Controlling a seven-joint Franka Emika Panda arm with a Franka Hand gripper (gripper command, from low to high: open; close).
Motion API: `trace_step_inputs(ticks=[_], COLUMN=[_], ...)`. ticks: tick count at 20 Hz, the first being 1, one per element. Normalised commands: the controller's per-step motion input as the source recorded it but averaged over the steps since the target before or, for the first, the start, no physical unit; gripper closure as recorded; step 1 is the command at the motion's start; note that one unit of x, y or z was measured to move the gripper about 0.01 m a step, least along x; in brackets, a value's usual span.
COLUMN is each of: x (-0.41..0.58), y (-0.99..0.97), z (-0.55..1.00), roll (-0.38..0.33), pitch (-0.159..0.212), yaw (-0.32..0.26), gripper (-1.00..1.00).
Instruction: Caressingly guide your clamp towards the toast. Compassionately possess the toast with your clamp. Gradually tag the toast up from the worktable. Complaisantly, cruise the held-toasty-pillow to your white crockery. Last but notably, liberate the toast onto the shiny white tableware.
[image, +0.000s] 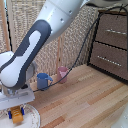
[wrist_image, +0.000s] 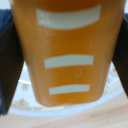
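Observation:
My white clamp (image: 17, 113) hangs at the exterior view's lower left, its short blue fingers (image: 9, 114) shut on the orange-yellow toast (image: 18, 117). The toast is held just above the large white plate (image: 34, 119) with its decorated rim. In the wrist view the toast (wrist_image: 67, 50) fills most of the picture, showing pale stripes, with a dark finger on each side. A band of the plate rim (wrist_image: 25, 97) shows beneath it, and a strip of the wooden worktable (wrist_image: 100, 120) beyond. Whether the toast touches the plate cannot be told.
A blue mug (image: 43, 80) and a pink cup (image: 63, 74) stand behind the plate on the light wooden worktable (image: 85, 105). A dark brown drawer cabinet (image: 111, 45) stands at the exterior view's right. A wicker screen backs the scene.

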Motion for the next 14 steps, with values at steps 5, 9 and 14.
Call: trace_step_inputs(ticks=[5, 9, 14], x=[0.146, 0.094, 0.084], y=[0.15, -0.04, -0.26], z=[-0.01, 0.44, 0.5], roll=[-0.142, -0.166, -0.152], pitch=[-0.146, -0.187, -0.16], yaw=[0.146, 0.118, 0.133], gripper=[-1.0, -1.0, -1.0])
